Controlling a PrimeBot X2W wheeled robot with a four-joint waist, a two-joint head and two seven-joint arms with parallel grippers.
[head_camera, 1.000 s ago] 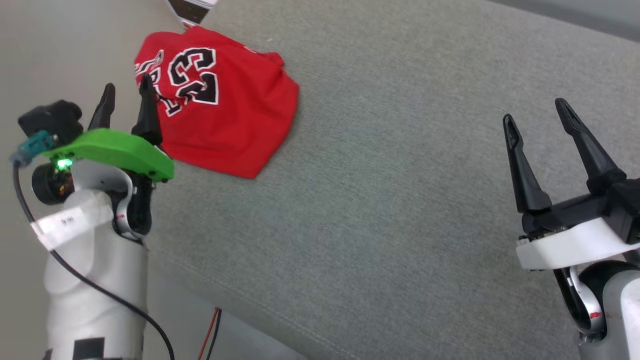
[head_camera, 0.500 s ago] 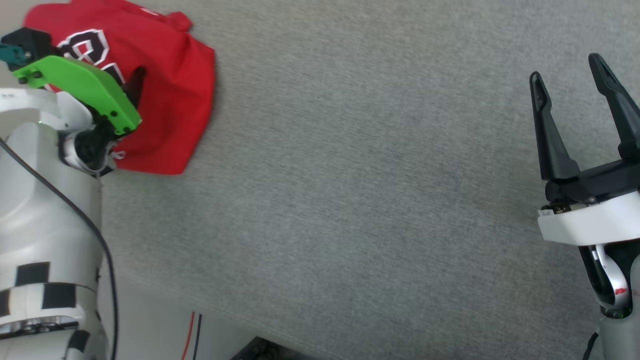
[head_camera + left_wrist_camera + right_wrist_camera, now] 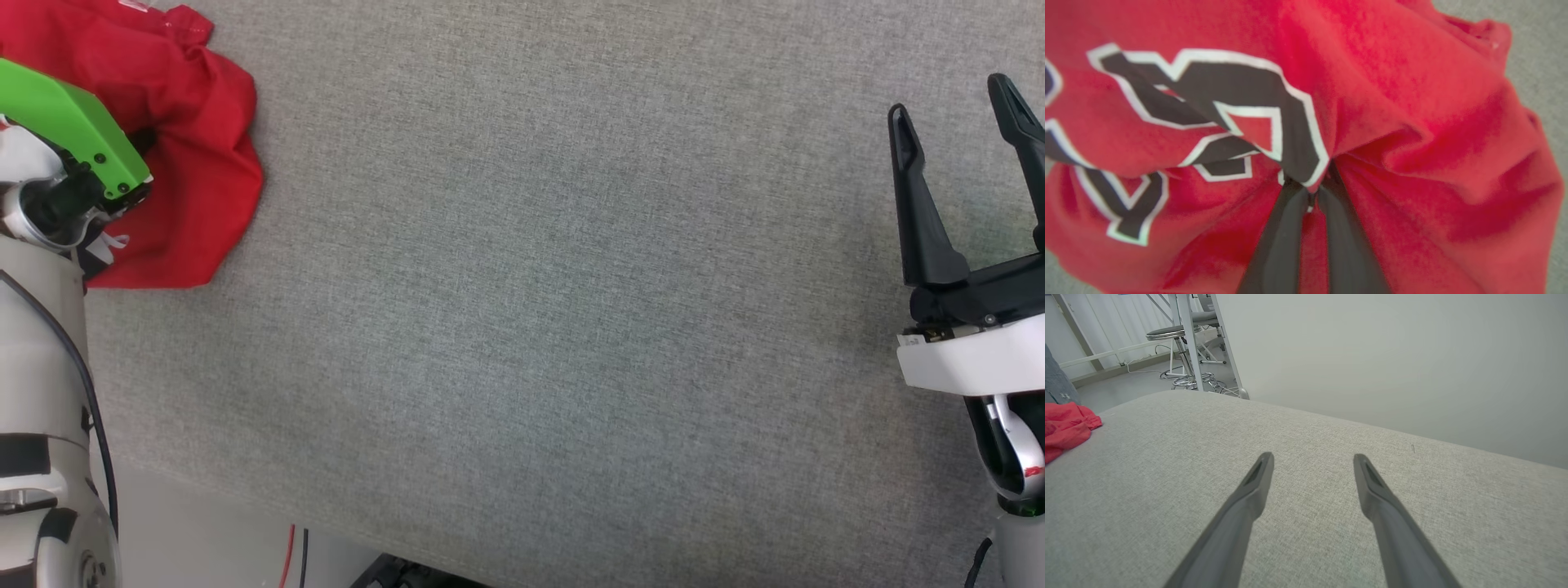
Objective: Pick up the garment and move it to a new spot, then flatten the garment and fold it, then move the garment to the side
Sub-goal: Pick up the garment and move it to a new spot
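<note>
Grey fabric worktop takes up most of the head view. Red garment is bunched at its far left corner, with its top and left sides cut off by the frame edge. In the left wrist view the cloth is gathered into deep folds. The black-and-white numerals are creased and can't be read whole. Left tool is clenched on a pinch of the garment right beside the numerals, fingertips meeting with red cloth between and around them. In the head view its fingers are hidden under the green bracket, which overlaps the garment. Right tool is well apart from the garment at the right edge, released, fingers spread over bare worktop. In the right wrist view the garment sits small at the left edge, partly cut off. A stool and floor cables lie beyond the worktop, blurry. Thin red and black wires show below the near edge.
</note>
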